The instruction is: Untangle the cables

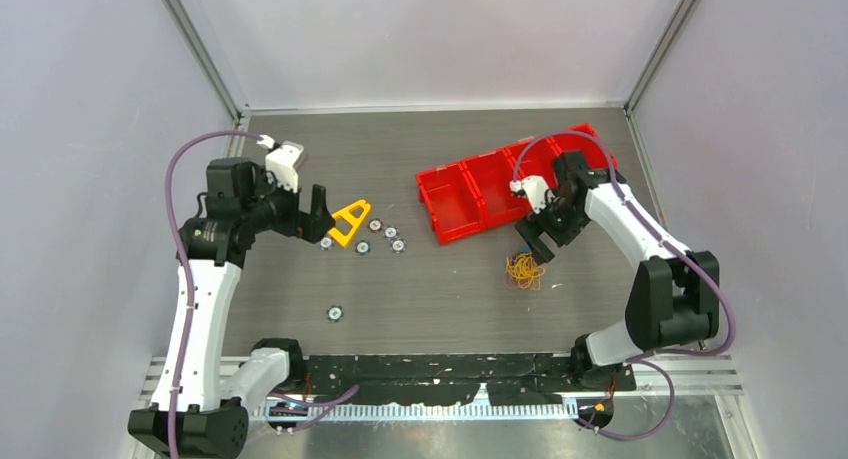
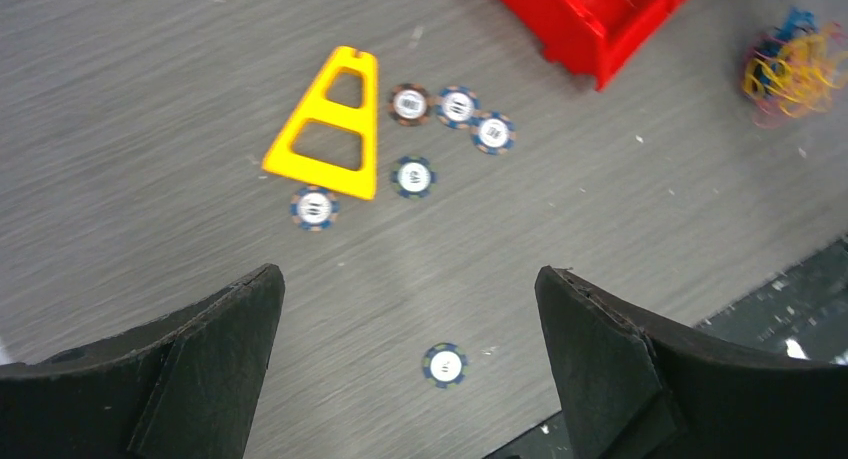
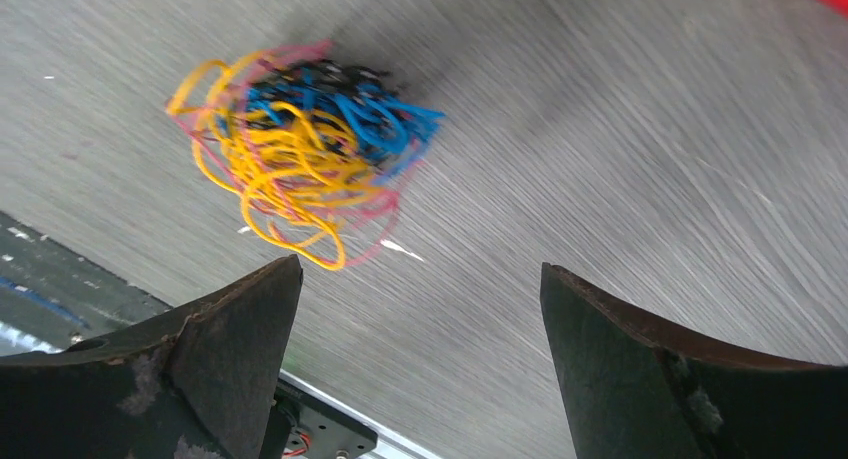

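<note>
Lying tangled, cables (image 3: 300, 169), discs (image 2: 413, 176) (markings unreadable)

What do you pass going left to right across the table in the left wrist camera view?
Yellow frame → lone disc → red bins → cables. The other discs are near the frame, so they are left out.

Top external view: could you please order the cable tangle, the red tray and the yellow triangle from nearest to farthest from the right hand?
1. The cable tangle, just under the right hand, on its near side.
2. The red tray, behind the hand, toward the far wall.
3. The yellow triangle, well across on the left side.
</note>
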Controlling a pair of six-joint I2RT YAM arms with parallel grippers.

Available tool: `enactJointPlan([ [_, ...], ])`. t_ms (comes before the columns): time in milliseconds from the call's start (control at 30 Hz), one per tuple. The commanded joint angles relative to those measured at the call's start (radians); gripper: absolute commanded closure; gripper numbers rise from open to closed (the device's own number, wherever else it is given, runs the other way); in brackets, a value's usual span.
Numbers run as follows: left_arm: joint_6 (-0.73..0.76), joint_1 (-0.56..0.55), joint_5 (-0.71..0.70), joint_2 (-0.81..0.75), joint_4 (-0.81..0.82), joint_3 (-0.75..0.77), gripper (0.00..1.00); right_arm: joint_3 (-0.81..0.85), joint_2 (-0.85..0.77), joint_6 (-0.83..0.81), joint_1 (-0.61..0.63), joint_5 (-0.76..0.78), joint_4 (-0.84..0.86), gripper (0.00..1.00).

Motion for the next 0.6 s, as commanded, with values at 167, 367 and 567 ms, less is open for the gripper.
enactJointPlan([
  [167,-0.141,-0.078,0.15,0.0,0.136,-0.082,0.01,-0.006,0.18,-0.015,0.15,-0.136,-0.008,0.03],
  [367,-0.227,-0.135,0.254,-0.023,0.279,-0.183,0.01,0.031,0.199,-0.024,0.158,-0.312,-0.017,0.76],
  [567,-0.312,-0.343,0.327,0.024,0.482,-0.293,0.01,0.139,0.016,0.152,0.197,-0.628,0.09,0.94],
])
